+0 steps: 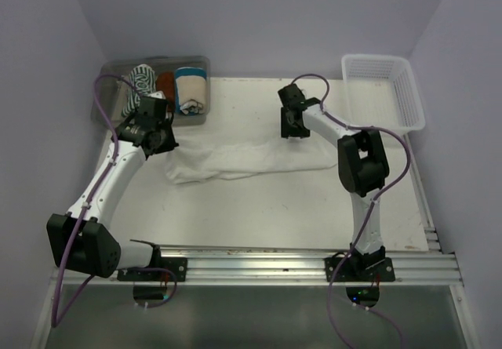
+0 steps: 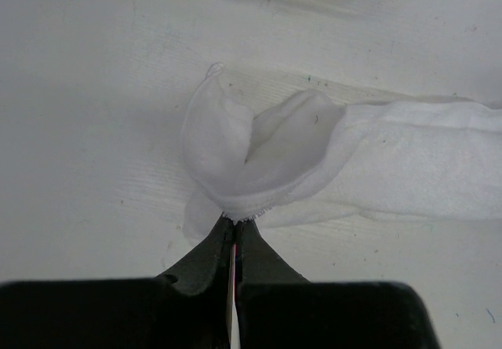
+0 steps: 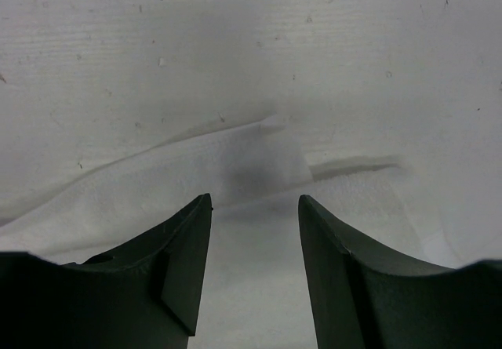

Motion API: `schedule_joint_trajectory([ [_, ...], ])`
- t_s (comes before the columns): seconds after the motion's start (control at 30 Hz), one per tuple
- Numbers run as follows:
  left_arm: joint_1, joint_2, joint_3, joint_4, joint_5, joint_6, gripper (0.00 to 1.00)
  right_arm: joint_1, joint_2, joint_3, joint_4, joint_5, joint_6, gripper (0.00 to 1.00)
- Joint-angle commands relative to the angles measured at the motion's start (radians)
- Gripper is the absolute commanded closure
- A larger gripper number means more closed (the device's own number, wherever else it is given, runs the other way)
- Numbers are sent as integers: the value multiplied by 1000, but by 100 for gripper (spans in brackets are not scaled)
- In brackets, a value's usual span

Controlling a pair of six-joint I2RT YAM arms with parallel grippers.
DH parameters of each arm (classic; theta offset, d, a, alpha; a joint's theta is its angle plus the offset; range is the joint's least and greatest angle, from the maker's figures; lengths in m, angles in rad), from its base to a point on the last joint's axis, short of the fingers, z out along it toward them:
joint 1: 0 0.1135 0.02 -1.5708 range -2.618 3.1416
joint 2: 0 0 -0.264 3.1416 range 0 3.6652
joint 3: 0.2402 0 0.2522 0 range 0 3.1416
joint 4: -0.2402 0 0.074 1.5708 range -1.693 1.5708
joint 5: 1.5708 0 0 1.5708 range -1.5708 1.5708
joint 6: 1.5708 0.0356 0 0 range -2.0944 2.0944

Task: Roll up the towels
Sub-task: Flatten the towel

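Note:
The plain white towel (image 1: 251,159) lies spread lengthwise across the middle of the table. My left gripper (image 1: 161,141) is shut on its left end, and the left wrist view shows the hem pinched at the fingertips (image 2: 235,219) with the cloth (image 2: 376,169) bunched up just beyond. My right gripper (image 1: 294,129) hangs over the towel's far right corner. In the right wrist view it (image 3: 255,200) is open, with the white towel (image 3: 157,192) lying below the gap and nothing gripped. The green-and-white striped towel (image 1: 141,78) sits rolled in the bin at the back left.
A clear bin (image 1: 200,63) at the back left also holds a rust-brown towel (image 1: 166,82) and a cream towel with a teal band (image 1: 190,90). A white mesh basket (image 1: 384,86) stands at the back right. Purple walls close in both sides.

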Motion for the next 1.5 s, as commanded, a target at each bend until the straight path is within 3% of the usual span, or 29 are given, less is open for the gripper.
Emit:
schedule_joint_trajectory([
  [0.0, 6, -21, 2, -3, 18, 19, 100, -14, 33, 83, -4, 5, -7, 48],
  [0.33, 6, -17, -3, 1, 41, 19, 100, -36, 107, 112, 9, -83, -5, 53],
  [0.5, 6, -24, -4, -2, 40, 23, 100, -40, 84, 89, 49, -57, -2, 85],
  [0.53, 6, -26, -4, 0, 38, 23, 100, -39, 73, 92, 44, -49, -4, 98],
  [0.57, 6, -26, -4, -2, 37, 23, 100, -37, 64, 96, 39, -41, -5, 100],
  [1.07, 12, 2, 120, -48, -34, 54, 100, -43, -284, 66, 56, 77, -47, 100],
  [1.47, 47, 37, 453, -117, -110, 70, 100, -60, -633, 34, 46, 161, -97, 100],
])
